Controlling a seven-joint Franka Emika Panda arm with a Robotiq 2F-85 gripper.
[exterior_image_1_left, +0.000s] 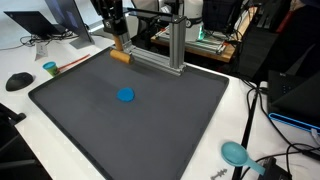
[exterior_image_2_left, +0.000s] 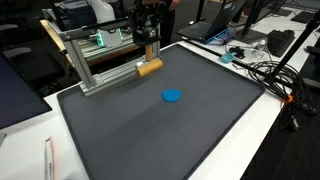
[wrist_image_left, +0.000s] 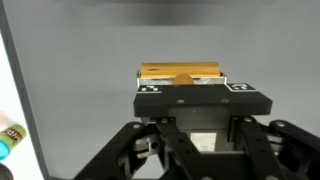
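A tan wooden tool with a handle is held up above the far edge of the dark grey mat (exterior_image_1_left: 130, 125) (exterior_image_2_left: 170, 135), next to an aluminium frame. My gripper (exterior_image_1_left: 118, 42) (exterior_image_2_left: 148, 48) stands upright right over the tool, its fingers down around it and shut on it. In the wrist view the wooden tool (wrist_image_left: 165, 72) shows just beyond the gripper (wrist_image_left: 195, 86), beyond a black block with two markers. A flat blue disc (exterior_image_1_left: 125, 96) (exterior_image_2_left: 172, 97) lies alone near the mat's middle, well away from the gripper.
The aluminium frame (exterior_image_1_left: 165, 55) (exterior_image_2_left: 100, 70) stands along the mat's far edge beside the wooden tool. Off the mat lie a small teal cup (exterior_image_1_left: 50, 68), a teal scoop-like thing (exterior_image_1_left: 235, 152), a black mouse (exterior_image_1_left: 18, 81) and cables (exterior_image_2_left: 265, 70). Laptops and clutter line the desks behind.
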